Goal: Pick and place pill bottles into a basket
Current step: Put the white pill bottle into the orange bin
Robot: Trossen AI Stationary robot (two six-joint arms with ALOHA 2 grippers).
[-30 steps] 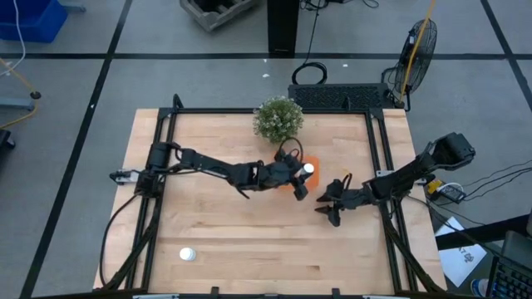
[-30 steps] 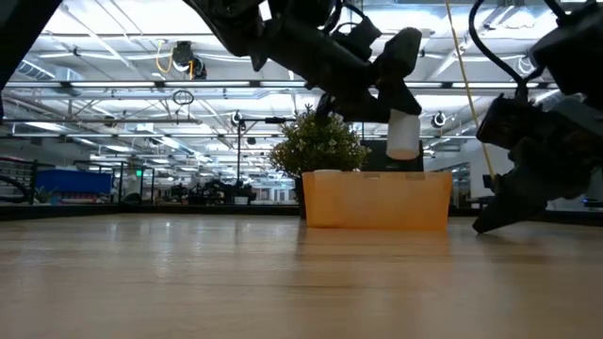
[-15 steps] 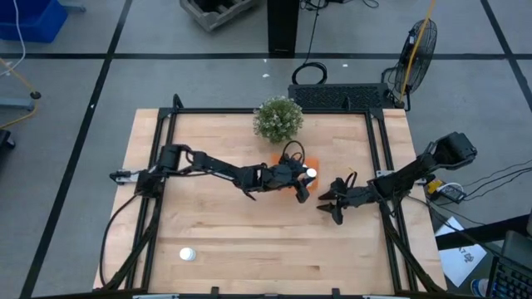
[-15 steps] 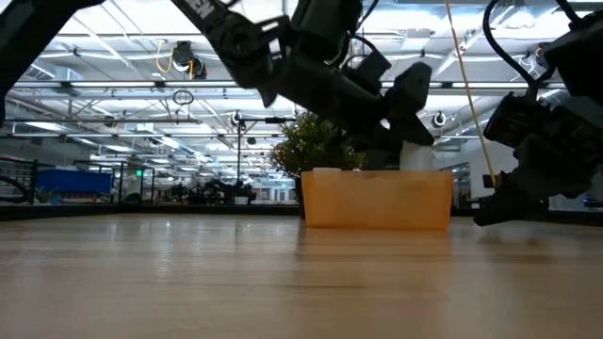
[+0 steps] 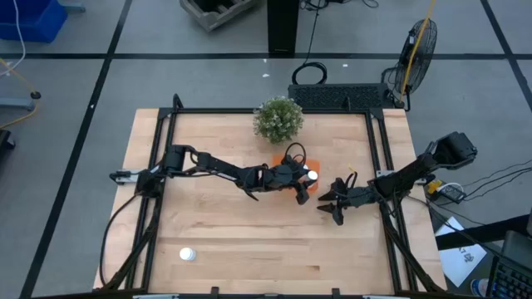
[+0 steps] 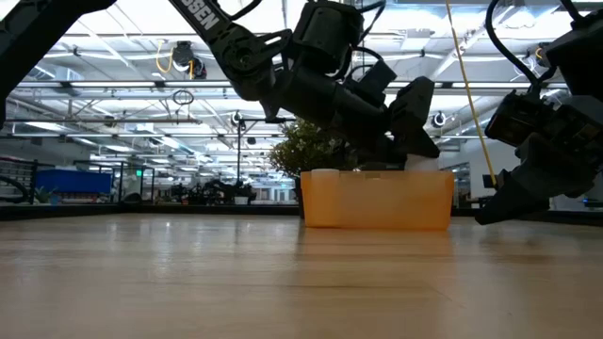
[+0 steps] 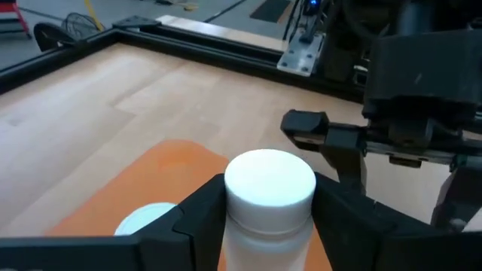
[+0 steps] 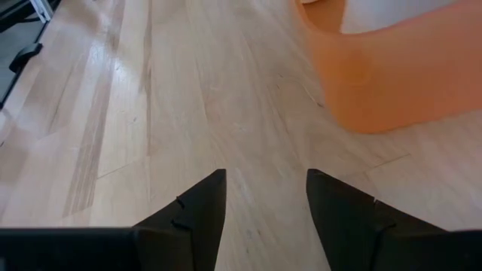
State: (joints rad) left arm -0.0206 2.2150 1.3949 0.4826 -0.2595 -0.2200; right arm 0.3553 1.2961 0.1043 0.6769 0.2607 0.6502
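My left gripper (image 5: 304,184) is over the orange basket (image 6: 377,200), shut on a white pill bottle (image 7: 267,207) that is lowered into the basket. In the low view only the bottle's top (image 6: 421,165) shows above the basket's rim. Another white cap (image 7: 147,219) lies inside the basket (image 7: 158,173) beside the held bottle. One more pill bottle (image 5: 188,254) lies on the table near its front left. My right gripper (image 5: 331,204) is open and empty just right of the basket (image 8: 392,75), near the table top. My left gripper pinches the pill bottle just below its cap (image 7: 260,226) between its two fingers (image 7: 199,214). The fingers slant down from the table's left. The bottle stands upright inside the basket; its lower end is hidden by the basket wall.
A bushy green potted plant (image 5: 278,118) stands behind the basket at the table's far edge. Black frame rails (image 5: 378,158) run along the table's sides. Bare wood (image 5: 249,241) lies in front of the basket.
My left gripper has gone down with the pill bottle, from above the basket's rim into the basket, and a little toward the table's near edge. The bottle stays upright and held.
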